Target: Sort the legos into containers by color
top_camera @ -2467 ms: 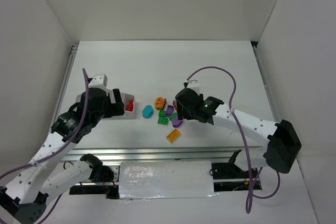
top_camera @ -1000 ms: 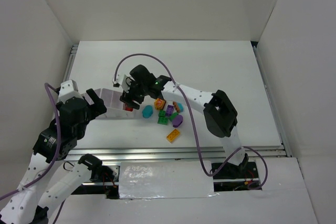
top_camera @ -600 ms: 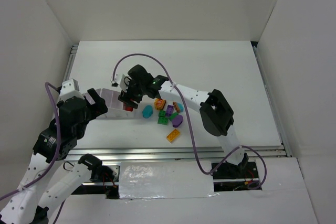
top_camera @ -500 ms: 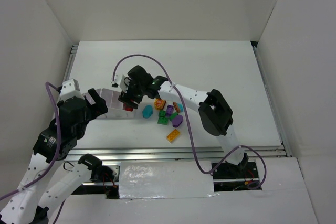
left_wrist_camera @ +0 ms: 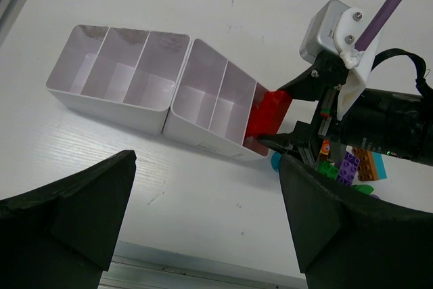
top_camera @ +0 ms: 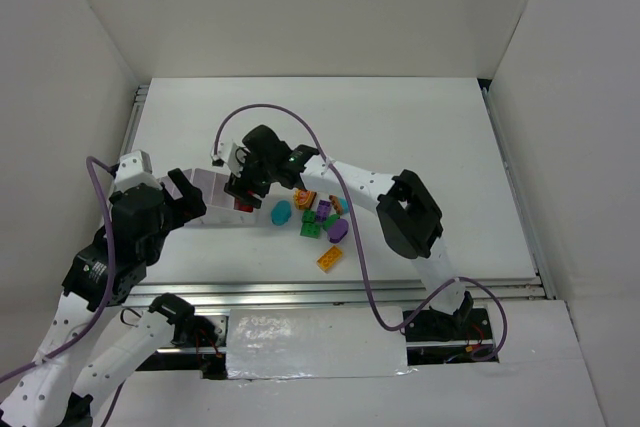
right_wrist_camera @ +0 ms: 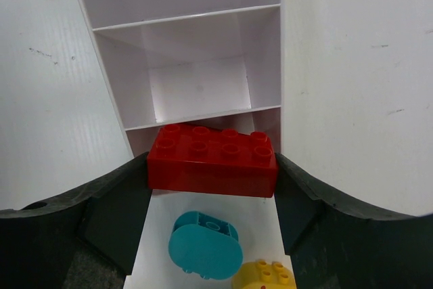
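Red brick (right_wrist_camera: 212, 158), a glossy two-by-four studded block, sits crosswise between the right gripper (right_wrist_camera: 211, 170) jaws, which clamp its short ends. It hangs tilted at the mouth of the white tray's (left_wrist_camera: 203, 133) end compartment; whether it touches the floor is unclear. Nearby lie a teal oval (right_wrist_camera: 205, 245) and other loose bricks (top_camera: 322, 217). Left gripper (left_wrist_camera: 203, 214) gapes wide, empty, near the tray.

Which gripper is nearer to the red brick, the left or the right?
Right. The right gripper holds the red brick at the tray's end compartment; the left gripper hangs open near the tray's other end.
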Motion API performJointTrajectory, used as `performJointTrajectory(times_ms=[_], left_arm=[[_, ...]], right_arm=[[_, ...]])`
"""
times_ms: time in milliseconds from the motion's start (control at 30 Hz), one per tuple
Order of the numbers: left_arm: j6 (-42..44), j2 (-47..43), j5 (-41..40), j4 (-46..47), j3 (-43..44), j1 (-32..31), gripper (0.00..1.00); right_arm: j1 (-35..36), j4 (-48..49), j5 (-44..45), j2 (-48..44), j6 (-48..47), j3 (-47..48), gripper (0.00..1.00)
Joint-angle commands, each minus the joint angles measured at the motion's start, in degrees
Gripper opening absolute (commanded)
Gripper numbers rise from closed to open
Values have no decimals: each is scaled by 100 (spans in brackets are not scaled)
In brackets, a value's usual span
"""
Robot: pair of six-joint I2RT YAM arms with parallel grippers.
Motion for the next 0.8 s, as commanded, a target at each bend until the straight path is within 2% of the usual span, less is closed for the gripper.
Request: performJointTrajectory(times_ms=[0, 400, 667, 767], left_arm=[[142, -60, 35, 230, -29, 34, 100], [159, -60, 53, 248, -38, 34, 100], [115, -95, -9, 221, -29, 78, 99], [142, -104, 17, 265, -47, 96, 100]], right_arm=[[38, 282, -85, -314, 35, 27, 77], [38, 493, 108, -674, 298, -227, 81], [12, 371, 1029, -1798, 1870, -1140, 80], [-32, 56, 1619, -2054, 3187, -1484, 78]])
